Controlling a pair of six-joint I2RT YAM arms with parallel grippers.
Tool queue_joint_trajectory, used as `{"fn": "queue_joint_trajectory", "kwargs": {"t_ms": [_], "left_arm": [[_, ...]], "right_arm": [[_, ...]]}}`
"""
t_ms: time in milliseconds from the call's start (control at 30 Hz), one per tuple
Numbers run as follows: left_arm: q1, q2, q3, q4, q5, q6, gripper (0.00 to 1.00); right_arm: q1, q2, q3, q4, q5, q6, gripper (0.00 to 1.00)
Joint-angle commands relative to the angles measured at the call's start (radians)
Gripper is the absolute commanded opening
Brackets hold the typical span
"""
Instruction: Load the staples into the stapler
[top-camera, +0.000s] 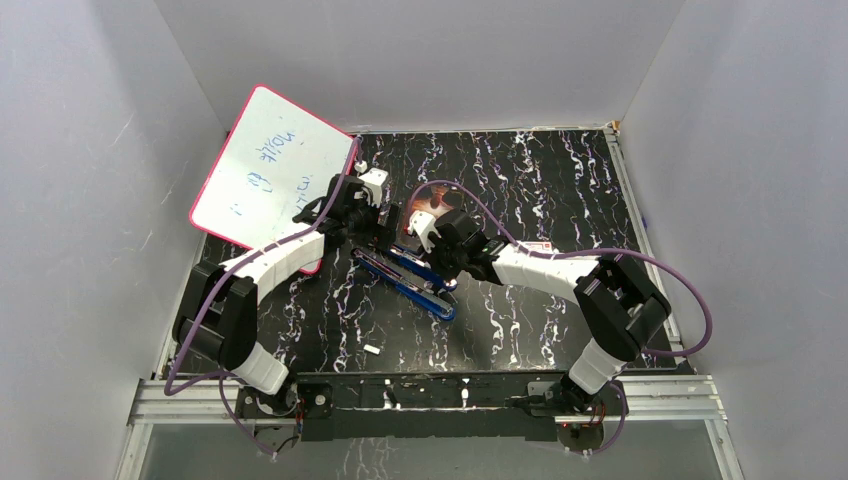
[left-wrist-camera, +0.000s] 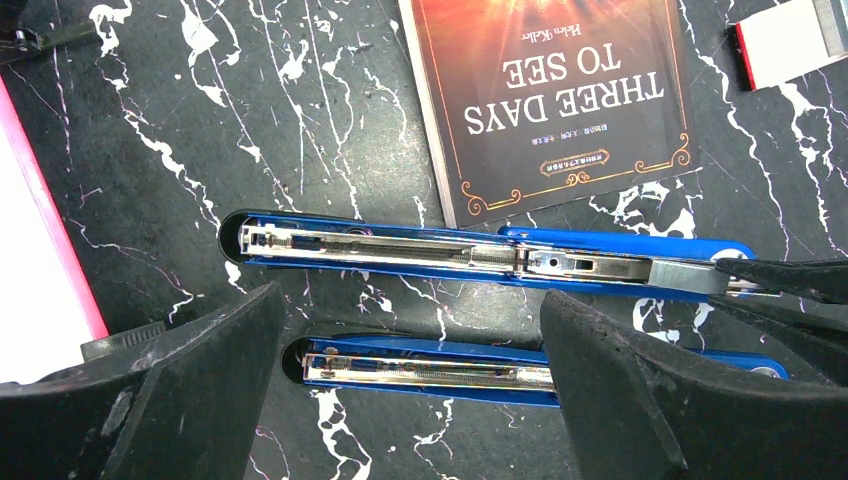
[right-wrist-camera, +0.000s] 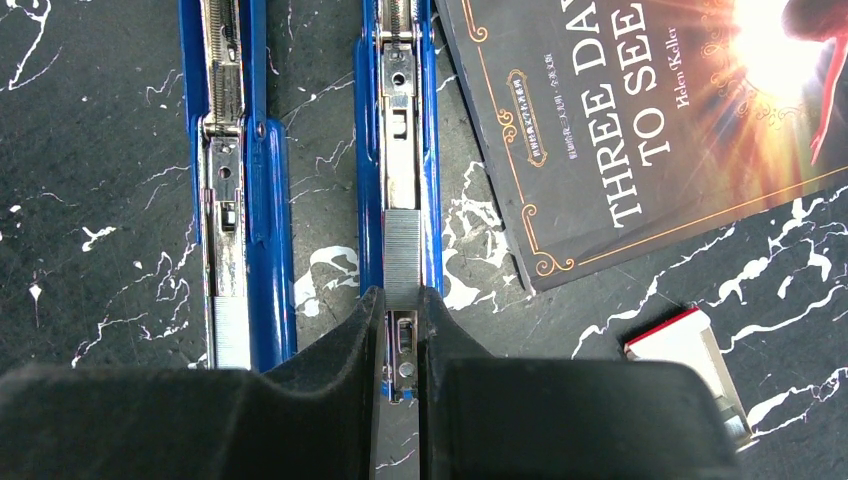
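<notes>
Two blue staplers lie side by side with their metal channels facing up. One stapler (right-wrist-camera: 402, 120) (left-wrist-camera: 480, 258) (top-camera: 425, 270) is nearer the book. The other stapler (right-wrist-camera: 235, 180) (left-wrist-camera: 430, 368) lies beside it. A short grey strip of staples (right-wrist-camera: 402, 255) (left-wrist-camera: 685, 275) rests along the first stapler's channel. My right gripper (right-wrist-camera: 402, 297) (top-camera: 428, 245) is shut on that strip's near end. A second grey strip (right-wrist-camera: 229, 330) sits in the other stapler's channel. My left gripper (left-wrist-camera: 410, 300) (top-camera: 372, 215) hangs open above both staplers, holding nothing, one finger over the one farther from the book.
A dark book titled "Three Days to See" (left-wrist-camera: 560, 90) (right-wrist-camera: 640, 120) lies just beyond the staplers. A small red-and-white box (left-wrist-camera: 790, 35) (right-wrist-camera: 690, 350) sits near the book. A pink-edged whiteboard (top-camera: 270, 175) leans at the back left. A tiny white piece (top-camera: 371, 349) lies near the front.
</notes>
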Motion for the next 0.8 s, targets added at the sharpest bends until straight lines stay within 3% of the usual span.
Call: {"fn": "queue_joint_trajectory", "kwargs": {"t_ms": [0,333,767], "left_arm": [[-0.004,-0.027,-0.004,0.008,-0.011,0.008,0.98],[-0.005,-0.029,-0.003,0.006,-0.012,0.008,0.98],[-0.006,-0.029,-0.004,0.005,-0.014,0.007,0.98]], "right_arm": [[-0.008,0.003,0.048,-0.033,0.011,0.013,0.0],[-0.009,0.021,0.064,-0.059,0.013,0.022,0.05],[-0.009,-0.014,0.045,-0.017,-0.01,0.041,0.3]]}}
